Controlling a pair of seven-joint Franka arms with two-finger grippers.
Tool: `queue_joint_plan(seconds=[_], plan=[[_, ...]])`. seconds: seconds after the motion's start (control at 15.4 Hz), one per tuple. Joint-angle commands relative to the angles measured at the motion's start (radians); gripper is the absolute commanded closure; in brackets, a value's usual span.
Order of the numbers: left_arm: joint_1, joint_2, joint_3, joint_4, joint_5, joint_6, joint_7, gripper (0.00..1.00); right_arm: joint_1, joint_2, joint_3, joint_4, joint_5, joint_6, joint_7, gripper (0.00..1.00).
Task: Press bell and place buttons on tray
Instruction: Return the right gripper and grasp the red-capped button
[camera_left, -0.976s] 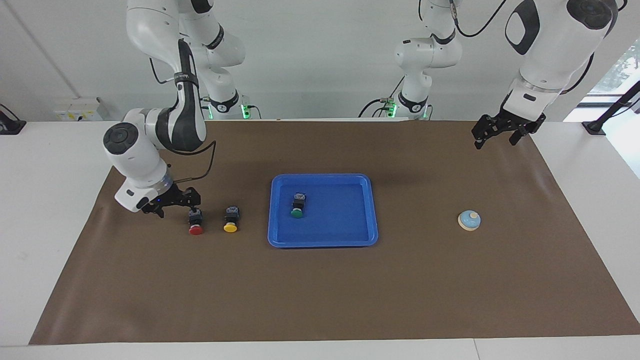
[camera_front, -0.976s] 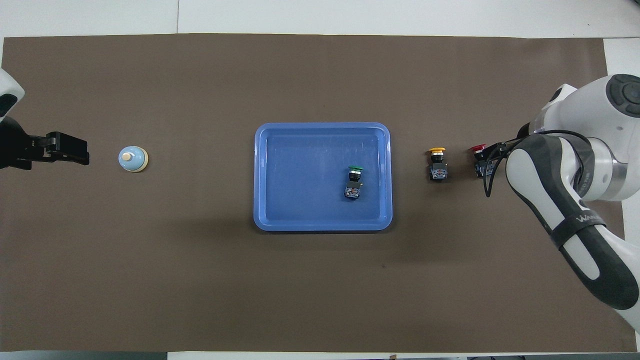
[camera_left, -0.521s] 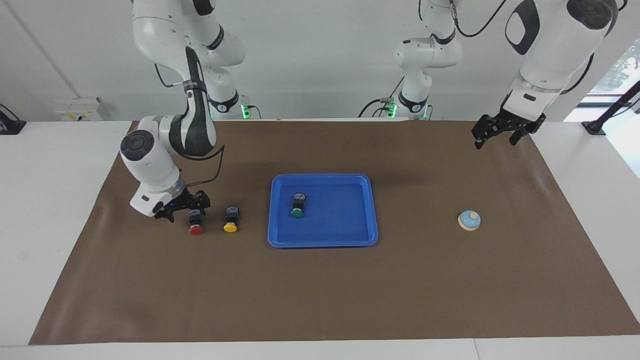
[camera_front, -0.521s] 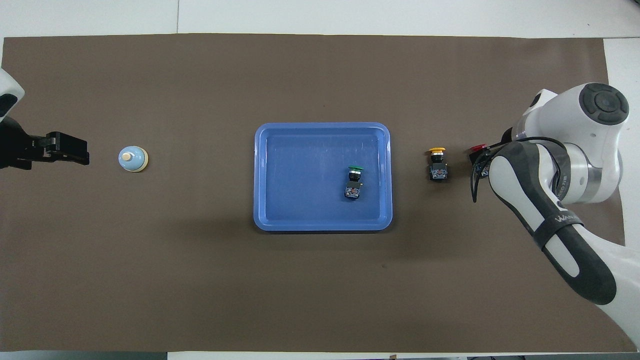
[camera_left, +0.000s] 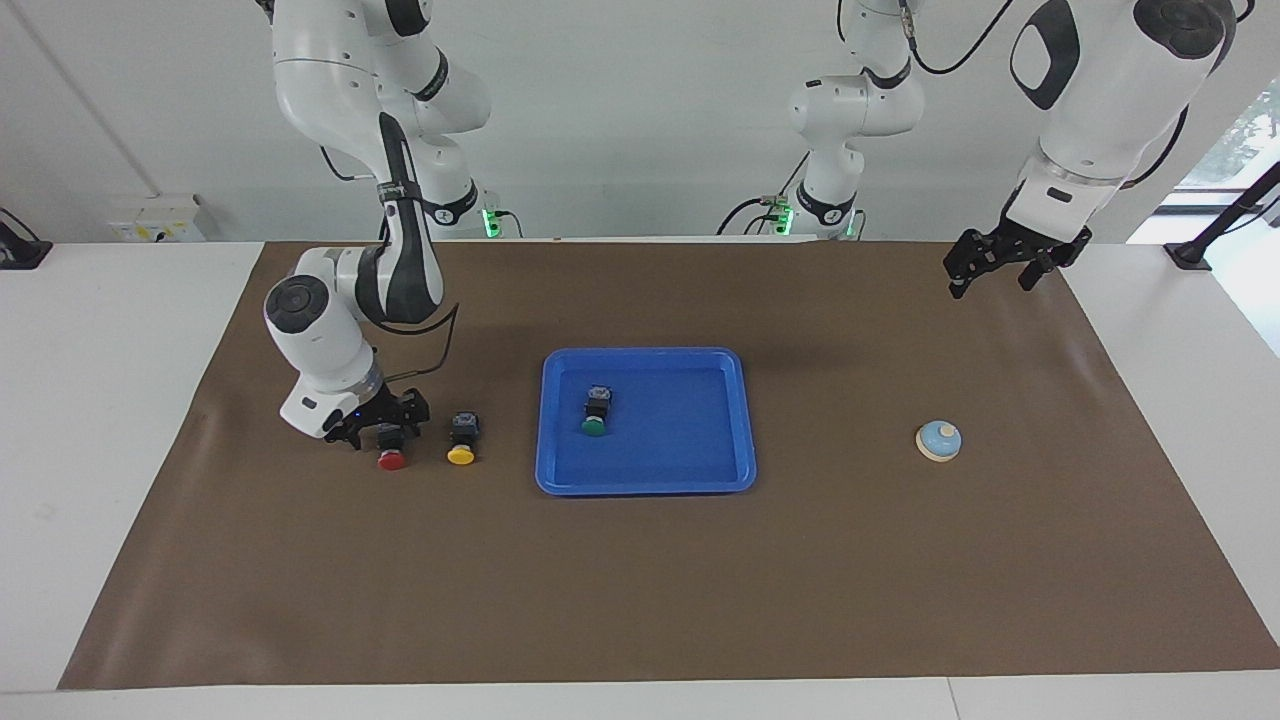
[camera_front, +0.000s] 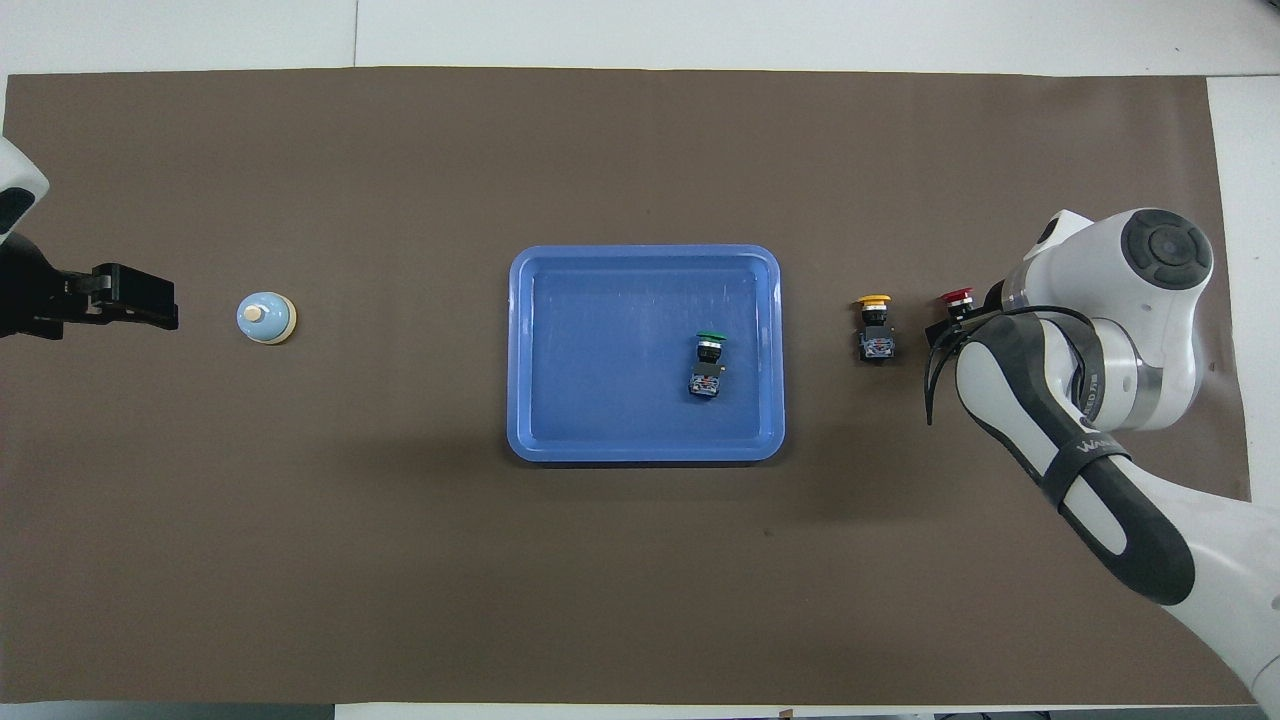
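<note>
The blue tray (camera_left: 742, 420) sits in the middle of the brown mat (camera_left: 640, 580) that covers the table (camera_left: 90, 400), and serves as the landmark here. The green button (camera_left: 595, 412) lies on its side inside the tray, in the part toward the right arm's end, apart from the rim.

The yellow button (camera_left: 462, 438) lies on the mat just outside the tray, toward the right arm's end of the table. The red button (camera_left: 391, 448) lies one step farther from the tray in that same direction, beside the yellow one and not touching it. Both have their caps pointing away from the robots.

The right gripper (camera_left: 392, 418) is down low at the red button, its jaws standing on either side of the button's black body. They are still open and do not yet press on it; in the overhead view the arm covers most of the button, leaving only the red cap (camera_front: 957, 296) showing.

The bell (camera_left: 939, 441) stands on the mat well apart from the tray, toward the left arm's end of the table. The left gripper (camera_left: 995, 268) hangs in the air over the mat at that end, apart from the bell, its jaws open and holding nothing, and the left arm waits.
</note>
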Motion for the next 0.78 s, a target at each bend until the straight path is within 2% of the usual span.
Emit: queue_joint_plan(seconds=[0.0, 0.07, 0.26, 0.39, 0.52, 0.72], plan=[[0.003, -0.021, 0.002, -0.017, -0.009, 0.002, 0.001, 0.0, -0.002, -0.01, 0.005, -0.02, -0.008, 0.031, 0.034, 0.83], [0.002, -0.021, 0.002, -0.017, -0.009, 0.002, 0.001, 0.0, -0.002, -0.006, 0.006, -0.015, -0.008, 0.032, 0.034, 1.0], [0.003, -0.021, 0.002, -0.017, -0.009, 0.002, 0.001, 0.0, -0.002, -0.019, 0.013, 0.004, -0.006, 0.006, 0.055, 1.0], [0.003, -0.021, 0.002, -0.017, -0.009, 0.002, 0.001, 0.0, 0.024, -0.036, 0.049, 0.093, -0.008, -0.12, 0.174, 1.0], [0.002, -0.021, 0.002, -0.017, -0.009, 0.002, 0.001, 0.0, 0.1, -0.029, 0.06, 0.187, -0.006, -0.235, 0.326, 1.0], [0.003, -0.021, 0.002, -0.017, -0.009, 0.002, 0.001, 0.0, 0.269, -0.009, 0.059, 0.293, 0.019, -0.304, 0.597, 1.0]])
